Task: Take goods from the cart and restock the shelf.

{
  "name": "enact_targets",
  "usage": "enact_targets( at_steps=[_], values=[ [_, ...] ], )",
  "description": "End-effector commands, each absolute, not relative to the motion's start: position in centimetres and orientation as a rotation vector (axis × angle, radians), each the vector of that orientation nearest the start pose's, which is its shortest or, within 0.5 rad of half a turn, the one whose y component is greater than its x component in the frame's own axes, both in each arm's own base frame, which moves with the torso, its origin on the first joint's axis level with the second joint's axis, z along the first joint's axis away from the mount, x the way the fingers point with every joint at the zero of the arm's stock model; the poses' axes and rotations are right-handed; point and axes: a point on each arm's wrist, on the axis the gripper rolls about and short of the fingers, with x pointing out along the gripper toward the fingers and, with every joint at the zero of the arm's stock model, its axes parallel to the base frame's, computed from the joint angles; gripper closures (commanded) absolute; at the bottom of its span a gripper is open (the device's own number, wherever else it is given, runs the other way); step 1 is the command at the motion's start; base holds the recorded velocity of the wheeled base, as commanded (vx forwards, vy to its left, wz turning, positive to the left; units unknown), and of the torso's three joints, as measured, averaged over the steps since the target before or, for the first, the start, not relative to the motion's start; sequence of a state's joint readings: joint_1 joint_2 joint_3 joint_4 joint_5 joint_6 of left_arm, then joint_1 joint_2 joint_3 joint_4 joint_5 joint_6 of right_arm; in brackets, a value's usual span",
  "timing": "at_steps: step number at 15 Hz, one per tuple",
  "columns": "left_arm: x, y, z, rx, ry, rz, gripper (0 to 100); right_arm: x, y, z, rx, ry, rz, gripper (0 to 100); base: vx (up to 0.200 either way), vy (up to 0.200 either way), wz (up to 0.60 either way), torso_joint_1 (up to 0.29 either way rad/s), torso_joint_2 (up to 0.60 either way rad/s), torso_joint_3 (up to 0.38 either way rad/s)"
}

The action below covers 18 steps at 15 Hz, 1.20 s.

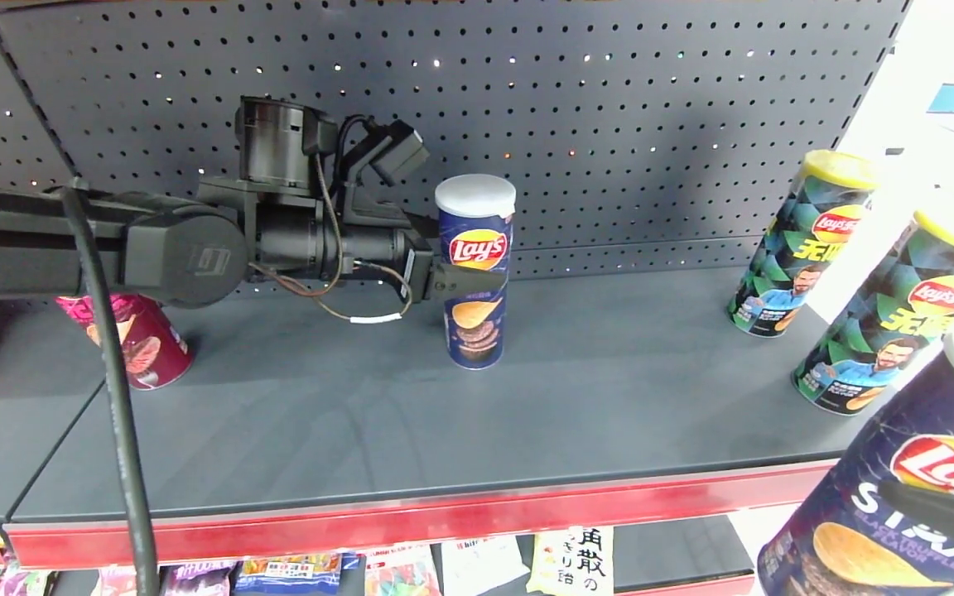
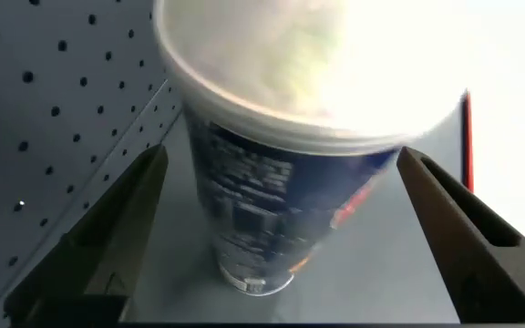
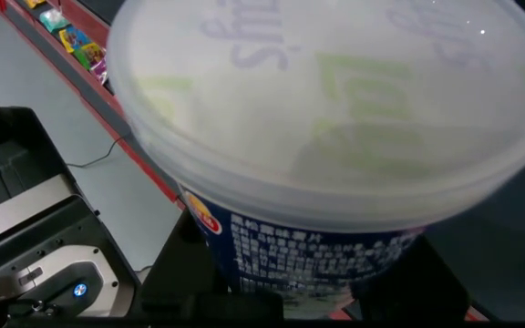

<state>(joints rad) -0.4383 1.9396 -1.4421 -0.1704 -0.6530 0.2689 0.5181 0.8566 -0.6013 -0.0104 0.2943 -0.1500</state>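
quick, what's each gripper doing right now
left gripper: open, around the blue can standing on the shelf
right gripper: closed, holding a second blue can

Three cameras, two cans shared

The head view looks forward and down, close, onto the shelf point(image 1: 444, 430) and its pegboard point(image 1: 609, 124). The left wrist view faces along the left tool point(image 2: 281, 159), down over the lid of the blue can point(image 2: 262, 210) standing mid-shelf in the head view. The right wrist view sits just above the second blue can point(image 3: 335, 137), seen at the head view's lower right corner.
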Motion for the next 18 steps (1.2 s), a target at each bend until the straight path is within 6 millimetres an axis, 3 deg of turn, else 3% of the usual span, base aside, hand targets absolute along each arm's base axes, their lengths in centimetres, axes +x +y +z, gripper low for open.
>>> enact_targets(
  at_steps=[1, 4, 5, 11, 15, 18],
  values=[
    [34.9, -18.3, 23.0, 0.202, 0.195, -1.124, 0, 7.5, 5.0, 23.1, -0.169, 0.188, 0.826, 100, 0.000, 0.000, 0.00, 0.000, 0.00, 0.000],
    [35.3, -19.1, 22.3, 0.205, 0.205, -1.141, 0, 7.5, 4.9, 23.2, -0.168, 0.187, 0.816, 100, 0.000, 0.000, 0.00, 0.000, 0.00, 0.000],
    [35.4, -19.3, 22.2, 0.202, 0.209, -1.142, 100, 7.6, 4.9, 23.2, -0.168, 0.187, 0.813, 100, 0.000, 0.000, 0.00, 0.000, 0.00, 0.000],
    [34.8, -19.8, 22.0, 0.206, 0.213, -1.169, 100, 7.6, 4.8, 23.2, -0.166, 0.187, 0.799, 100, 0.000, 0.000, 0.00, 0.000, 0.00, 0.000],
    [32.6, -18.8, 24.0, 0.195, 0.175, -1.208, 100, 7.6, 4.8, 23.3, -0.166, 0.184, 0.800, 100, 0.000, 0.000, 0.00, 0.000, 0.00, 0.000],
    [30.9, -18.0, 23.7, 0.188, 0.199, -1.248, 100, 7.7, 4.9, 23.3, -0.167, 0.186, 0.803, 100, 0.000, 0.000, 0.00, 0.000, 0.00, 0.000]
  ],
)
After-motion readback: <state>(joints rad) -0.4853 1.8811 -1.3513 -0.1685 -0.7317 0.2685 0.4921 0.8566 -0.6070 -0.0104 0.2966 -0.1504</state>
